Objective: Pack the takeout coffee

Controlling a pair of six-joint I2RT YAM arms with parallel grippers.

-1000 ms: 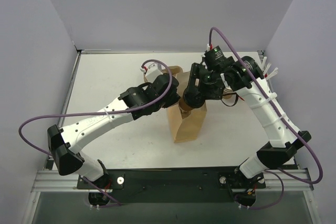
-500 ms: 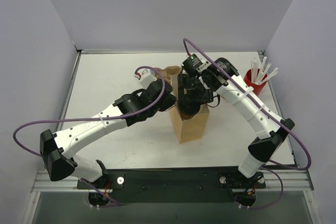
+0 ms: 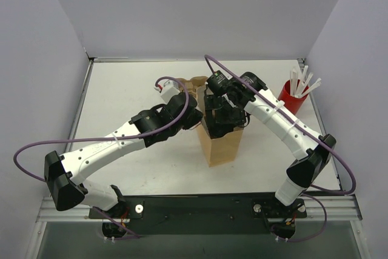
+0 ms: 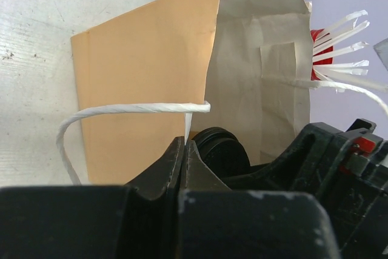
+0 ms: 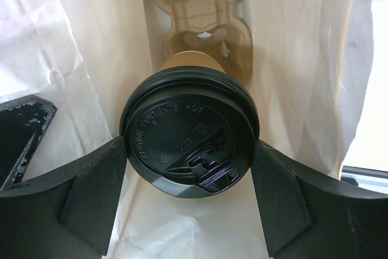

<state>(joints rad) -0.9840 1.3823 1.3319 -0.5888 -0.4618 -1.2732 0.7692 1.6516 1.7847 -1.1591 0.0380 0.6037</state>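
lower straight down: small black-lidded kraft paper cup (image 5: 189, 131) clamped upright in right gripper (image 5: 189, 171), inside mid-desk brown paper bag (image 3: 221, 147) pinched by left gripper (image 4: 185, 150).

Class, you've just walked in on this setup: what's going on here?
Two robot arms are packing a takeout coffee. The right gripper holds the black-lidded paper cup at its lid, inside the upright brown paper bag. The left gripper pinches the bag's rim. The cup is not yet released. A red cup of white sticks stands apart, on the table's right.
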